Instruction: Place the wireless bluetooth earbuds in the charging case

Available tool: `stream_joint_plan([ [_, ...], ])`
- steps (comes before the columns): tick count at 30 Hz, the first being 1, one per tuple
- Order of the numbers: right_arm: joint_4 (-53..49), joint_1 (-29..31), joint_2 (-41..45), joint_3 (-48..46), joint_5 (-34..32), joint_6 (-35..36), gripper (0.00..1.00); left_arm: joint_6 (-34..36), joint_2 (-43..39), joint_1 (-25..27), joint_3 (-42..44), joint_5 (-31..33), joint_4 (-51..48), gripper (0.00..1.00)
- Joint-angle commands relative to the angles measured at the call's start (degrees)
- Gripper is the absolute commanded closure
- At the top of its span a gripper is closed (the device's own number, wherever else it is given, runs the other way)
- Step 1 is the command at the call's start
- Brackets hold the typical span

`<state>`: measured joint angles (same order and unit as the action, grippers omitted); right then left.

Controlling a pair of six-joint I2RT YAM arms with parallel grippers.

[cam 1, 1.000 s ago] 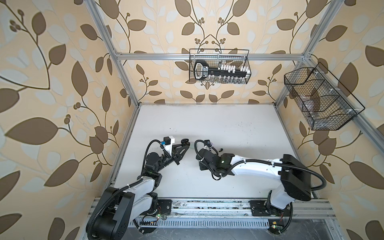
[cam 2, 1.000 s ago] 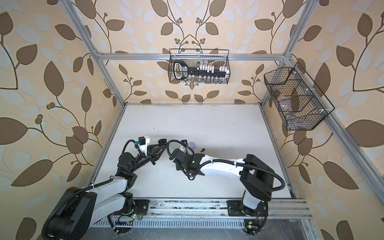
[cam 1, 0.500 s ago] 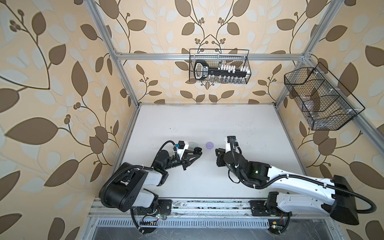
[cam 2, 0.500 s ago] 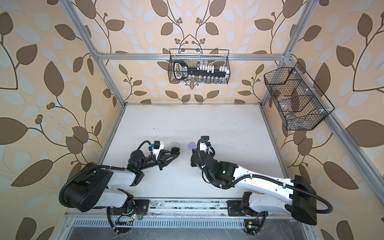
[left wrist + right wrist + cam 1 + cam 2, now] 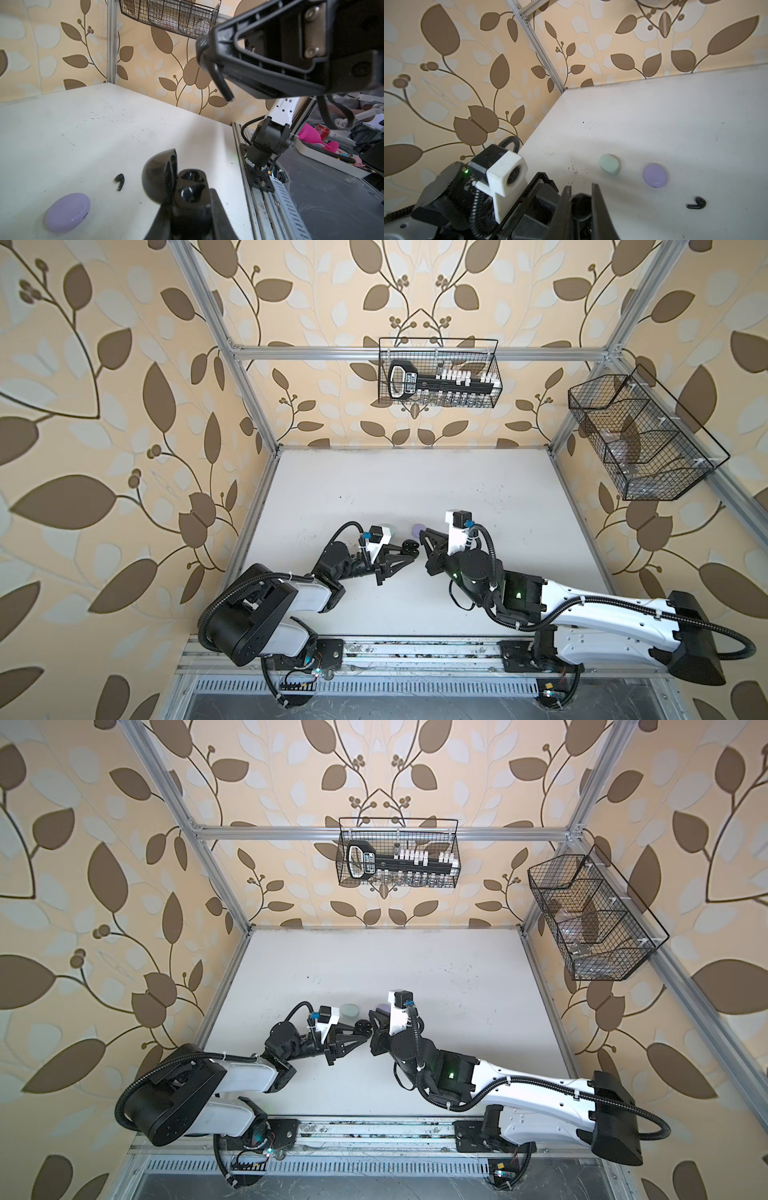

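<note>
Low in the left wrist view, the left gripper [image 5: 188,209] hugs the open black case [image 5: 160,176], down-left of the right gripper's [image 5: 207,56] pinched black earbud [image 5: 222,86] (stem down).

**Black charging case** [image 5: 160,172], clamped in the left gripper's [image 5: 188,207] fingers: was glossy moulded plastic, lid smooth and reflective.

**Loose black earbud** [image 5: 120,181], just beyond those fingers: was shiny plastic.

**Held black earbud** [image 5: 222,85], pinched at the tips of the right gripper's [image 5: 205,54] fingers: was smooth dark plastic.

**Lilac case** [image 5: 67,212]: was satin plastic with a soft sheen.

**Mint case** [image 5: 609,166]: was matt plastic.

**Fingers** [image 5: 249,68]: were matt black ribbed plastic.

**Worktop** [image 5: 83,128]: was matt white, scuffed and speckled.

**Wire basket** [image 5: 141,12]: was black-coated metal mesh.
</note>
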<state>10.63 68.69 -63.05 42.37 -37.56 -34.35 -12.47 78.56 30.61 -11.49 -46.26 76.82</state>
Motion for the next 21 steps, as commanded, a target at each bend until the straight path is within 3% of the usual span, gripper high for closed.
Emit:
stream_joint_plan([
  [1,4.32,0.65,-1.37,-1.14,-1.64,2.6,0.89,-1.93,-3.32,1.13,-0.93,3.18,4.71,1.0],
  [9,8.64,1.89,-3.78,-0.46,-1.64,6.06,0.89,-4.23,-5.29,1.65,-0.47,7.0,4.74,1.0],
  [21,11.03,1.95,-8.43,1.48,-2.15,7.53,0.89,-4.41,-6.96,1.87,0.32,7.85,4.68,1.0],
])
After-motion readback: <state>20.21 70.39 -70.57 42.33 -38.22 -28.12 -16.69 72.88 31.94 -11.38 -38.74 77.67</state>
